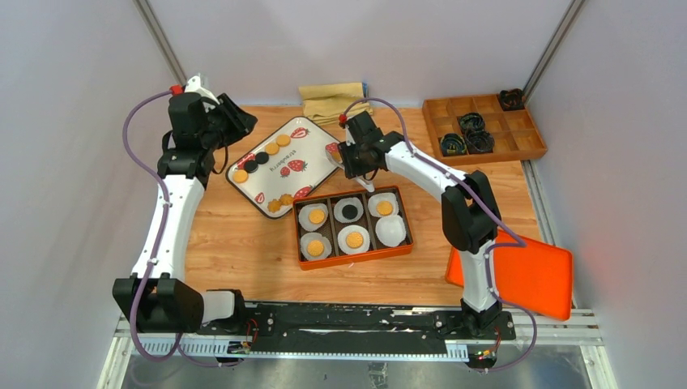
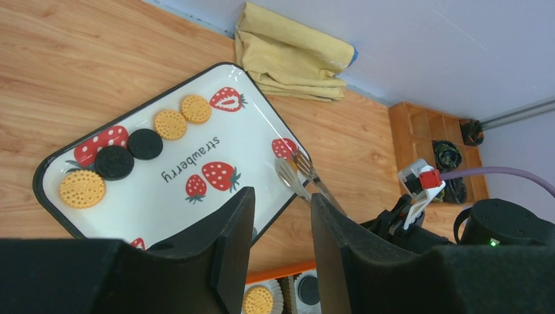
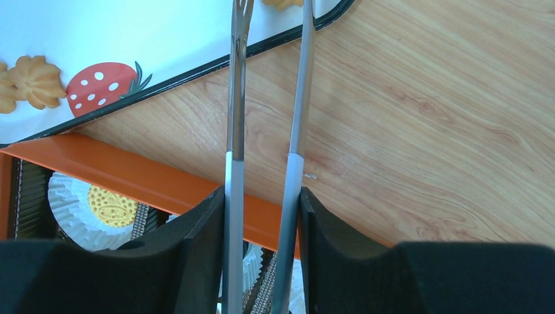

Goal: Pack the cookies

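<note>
Golden and black cookies (image 1: 271, 148) lie on the white strawberry tray (image 1: 312, 150); flower-shaped ones (image 1: 280, 203) lie near its front edge. The orange box (image 1: 353, 258) holds six white paper cups, five with a cookie (image 1: 354, 239). My right gripper (image 1: 354, 158) is shut on metal tongs (image 3: 298, 98), whose spread tips reach over the tray's right rim (image 1: 333, 150). A golden piece (image 3: 283, 3) shows between the tips at the frame edge. My left gripper (image 1: 231, 117) is open and empty above the tray's far left, seen also in its wrist view (image 2: 281, 203).
A folded yellow cloth (image 1: 334, 99) lies behind the tray. A wooden divided organiser (image 1: 486, 144) with black items stands at the back right. An orange lid (image 1: 526, 271) leans at the right front by the right arm's base.
</note>
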Available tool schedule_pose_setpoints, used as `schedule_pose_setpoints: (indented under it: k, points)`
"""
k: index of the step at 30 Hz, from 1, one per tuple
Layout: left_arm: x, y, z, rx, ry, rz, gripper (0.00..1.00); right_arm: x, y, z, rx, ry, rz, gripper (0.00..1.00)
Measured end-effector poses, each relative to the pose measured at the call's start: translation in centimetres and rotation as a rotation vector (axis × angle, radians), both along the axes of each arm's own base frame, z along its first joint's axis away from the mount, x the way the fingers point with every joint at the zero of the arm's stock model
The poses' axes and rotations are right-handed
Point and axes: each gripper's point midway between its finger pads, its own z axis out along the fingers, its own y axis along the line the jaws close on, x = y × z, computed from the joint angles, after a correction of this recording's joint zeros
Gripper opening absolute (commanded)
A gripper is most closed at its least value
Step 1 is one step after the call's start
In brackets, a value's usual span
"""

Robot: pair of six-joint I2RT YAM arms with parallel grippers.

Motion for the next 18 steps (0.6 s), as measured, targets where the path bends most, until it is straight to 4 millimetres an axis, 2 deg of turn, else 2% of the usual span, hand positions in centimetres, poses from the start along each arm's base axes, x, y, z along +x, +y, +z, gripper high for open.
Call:
schedule_pose_setpoints:
  k: [7,11,14,18]
  points:
    - [-0.1,-0.1,-0.2,-0.002,0.004,-0.003,0.43,-0.1,0.0,0.2,0.008,0.004,0.005,0.27]
    - [-0.1,-0.1,-0.4,-0.003,0.007,-0.007,0.43,-0.5,-0.2,1.6,0.026,-0.008,0.006,0.26]
    - [-0.3,-0.1,-0.3,-0.003,0.005,-0.008,0.43,-1.4,-0.8,4.6,0.056,-0.046,0.004,0.25]
    - [-0.3,-0.2,-0.5,-0.004,0.002,-0.010,0.42,-3.7,-2.5,10.6,0.126,-0.141,0.002,0.25]
